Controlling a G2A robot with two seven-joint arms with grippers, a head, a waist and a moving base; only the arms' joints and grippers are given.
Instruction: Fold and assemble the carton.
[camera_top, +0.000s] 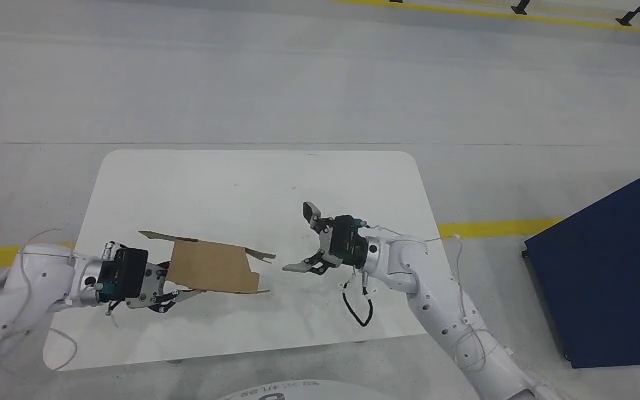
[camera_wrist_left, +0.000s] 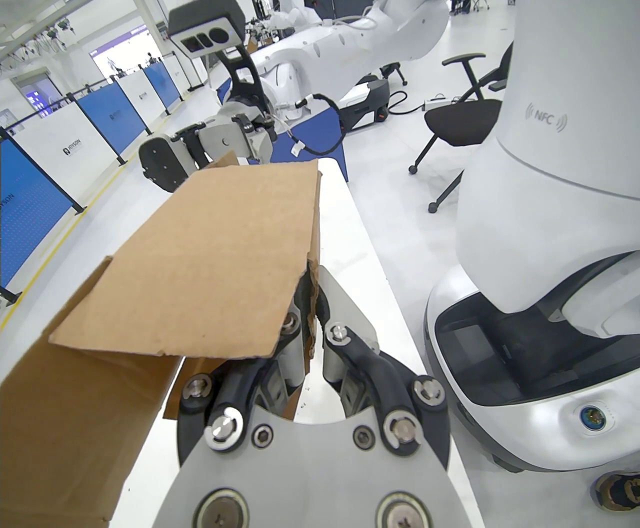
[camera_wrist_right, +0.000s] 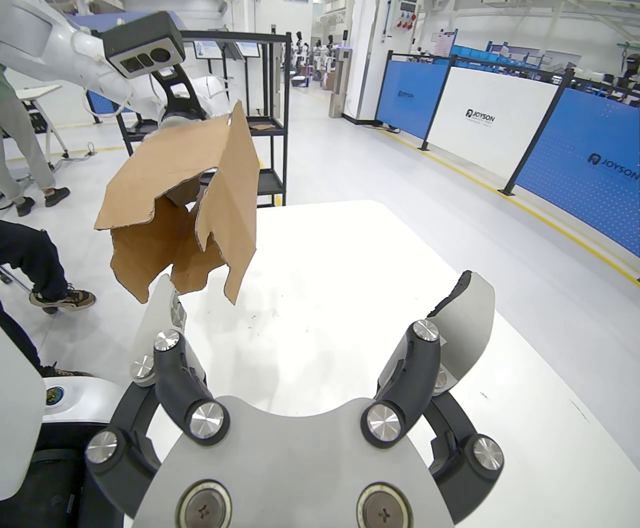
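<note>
The left gripper pinches the carton at its 9 o'clock end, jaws pressed onto one cardboard wall. It holds the carton off the table, over the 8 o'clock part of the top. The carton is a half-opened sleeve with ragged flaps hanging loose at its 3 o'clock end. The right gripper sits at 3 o'clock of those flaps, near but apart, jaws spread wide and empty. The step looks to be squaring the sleeve and folding in the flaps. The right claw should probably meet one flap flat-on and push along its crease, since the thin wall could tear or slip in the left pinch. The table's edge lies close at 6 o'clock, and open top runs toward 12 and 1 o'clock.
</note>
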